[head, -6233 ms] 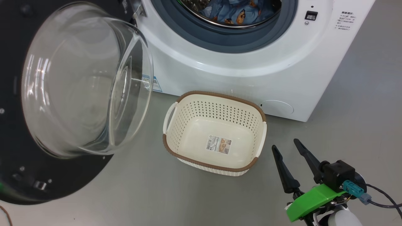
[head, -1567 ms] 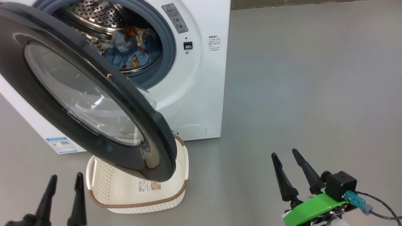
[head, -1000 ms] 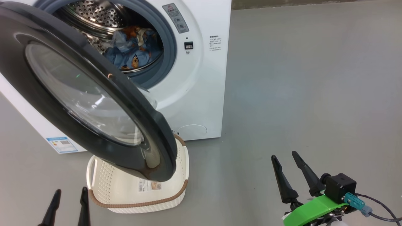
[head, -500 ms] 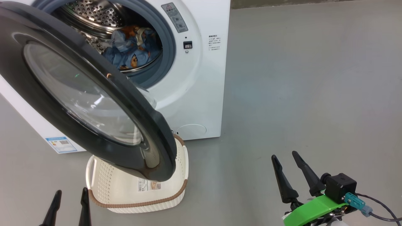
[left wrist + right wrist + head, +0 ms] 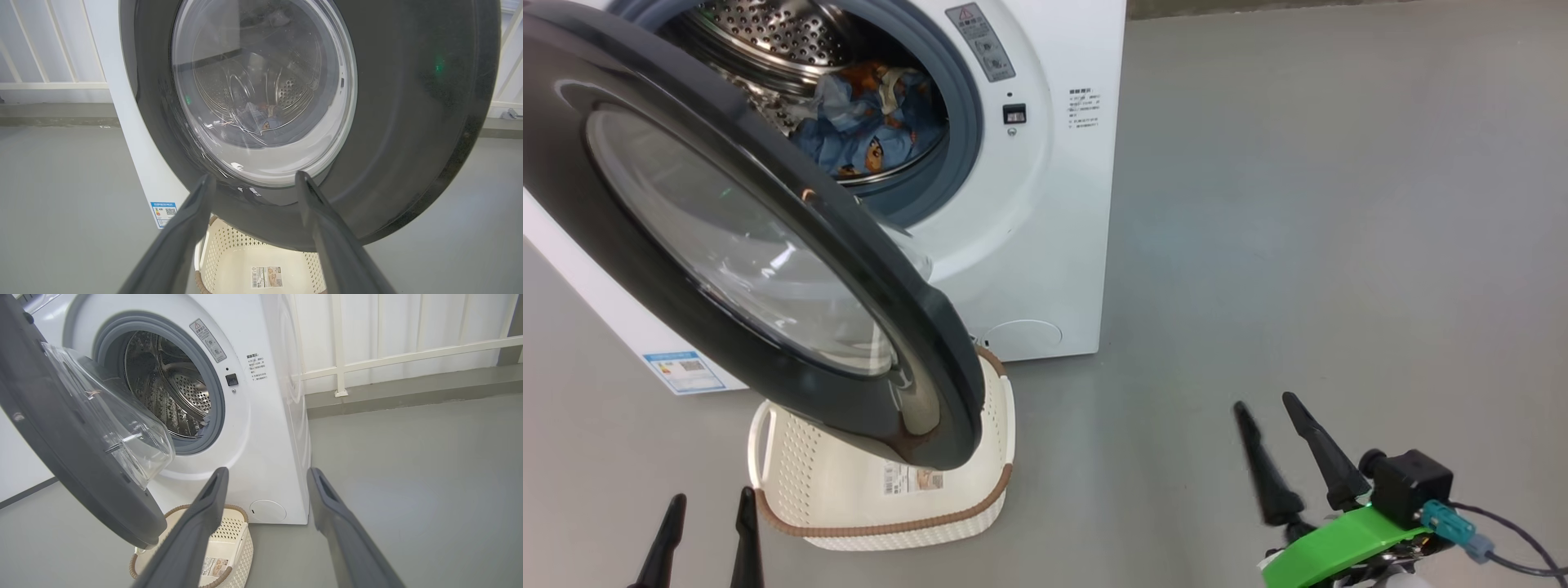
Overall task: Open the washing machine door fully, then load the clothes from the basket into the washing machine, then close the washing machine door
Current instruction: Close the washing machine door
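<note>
The washing machine door with its black rim and glass bowl stands half open, swung out over the basket. The same door faces my left wrist camera and shows side-on in the right wrist view. Blue bear-printed clothes lie in the steel drum of the white washing machine. The cream basket holds nothing but its label. My left gripper is open at the lower left, short of the door. My right gripper is open over bare floor to the right.
Grey floor stretches to the right of the machine. A white railing and wall run behind it. A blue energy sticker marks the machine's lower front.
The left gripper has dropped lower in the head view since the earlier frames. The door, basket and right gripper stay about where they were over the last second.
</note>
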### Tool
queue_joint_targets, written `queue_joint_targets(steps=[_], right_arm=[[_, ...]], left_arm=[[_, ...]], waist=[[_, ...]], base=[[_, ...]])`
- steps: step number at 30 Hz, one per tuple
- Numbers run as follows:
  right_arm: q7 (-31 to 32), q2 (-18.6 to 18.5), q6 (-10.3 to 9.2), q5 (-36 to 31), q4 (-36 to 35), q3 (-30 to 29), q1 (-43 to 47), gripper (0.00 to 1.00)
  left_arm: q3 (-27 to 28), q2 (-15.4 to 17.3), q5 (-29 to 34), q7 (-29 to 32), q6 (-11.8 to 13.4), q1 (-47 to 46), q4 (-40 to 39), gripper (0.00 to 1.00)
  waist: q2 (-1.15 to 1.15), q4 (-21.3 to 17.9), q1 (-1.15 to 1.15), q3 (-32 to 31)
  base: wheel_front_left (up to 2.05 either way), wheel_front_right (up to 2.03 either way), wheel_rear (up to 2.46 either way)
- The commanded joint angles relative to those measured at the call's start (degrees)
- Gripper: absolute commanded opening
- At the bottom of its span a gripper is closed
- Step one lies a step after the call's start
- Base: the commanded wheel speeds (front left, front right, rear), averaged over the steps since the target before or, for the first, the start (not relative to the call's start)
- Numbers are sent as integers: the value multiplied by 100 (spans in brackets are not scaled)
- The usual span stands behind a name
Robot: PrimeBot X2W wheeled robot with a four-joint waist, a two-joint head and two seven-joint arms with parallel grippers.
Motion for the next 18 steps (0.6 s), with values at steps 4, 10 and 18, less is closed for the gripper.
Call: queue_joint_targets(steps=[4, 10, 18], right_arm=[[-70, 23, 36, 86, -465, -44, -125, 0], [-70, 23, 36, 379, -1704, -107, -220, 0], [-70, -101, 36, 315, -3712, 847, -603, 0]], left_arm=[[195, 35, 2, -52, -16, -88, -178, 100], [200, 11, -56, -52, -16, -112, -196, 100], [94, -25, -134, -52, -16, -249, -201, 100]], waist=[[0, 16, 0, 23], [0, 44, 0, 75], [0, 152, 0, 224]], base=[[0, 0, 0], [0, 0, 0], [0, 0, 0]])
